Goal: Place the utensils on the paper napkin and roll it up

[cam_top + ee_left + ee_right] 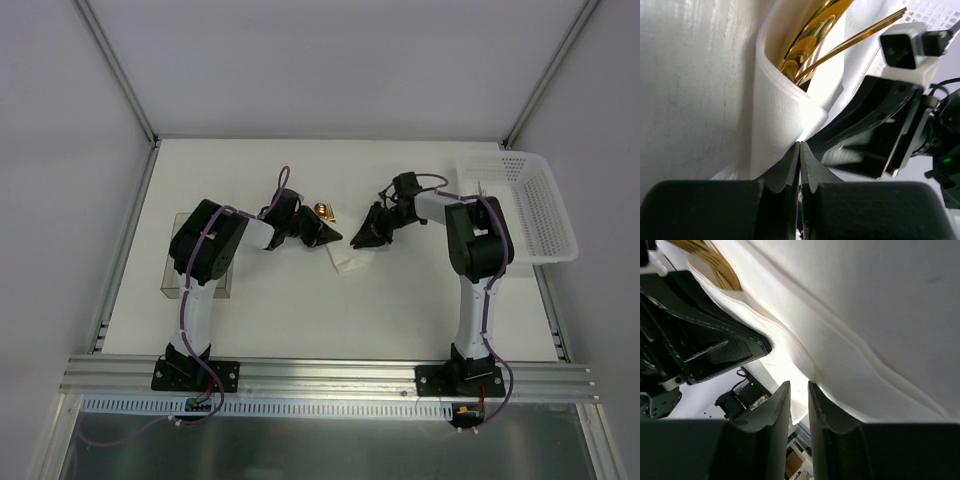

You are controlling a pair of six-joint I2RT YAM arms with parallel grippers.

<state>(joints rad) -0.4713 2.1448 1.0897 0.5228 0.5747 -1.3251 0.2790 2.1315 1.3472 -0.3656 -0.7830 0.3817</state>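
The paper napkin [350, 263] lies mid-table, partly rolled between both grippers. In the left wrist view the napkin [775, 110] curls around the gold utensils [815, 35], whose ends stick out of the roll. From above, the utensils [323, 211] show only as a gold tip behind my left gripper [330, 238]. My left gripper [800, 144] is shut, its tips against the napkin's fold; I cannot tell whether any paper is pinched. My right gripper [362, 240] faces it from the right. In its own view my right gripper [799, 384] stands slightly open, with a corner of the napkin [865, 340] showing in the narrow gap.
A white perforated basket [530, 205] stands at the right edge of the table. A translucent box [175, 272] sits at the left, beside the left arm. The two grippers are nearly touching tip to tip.
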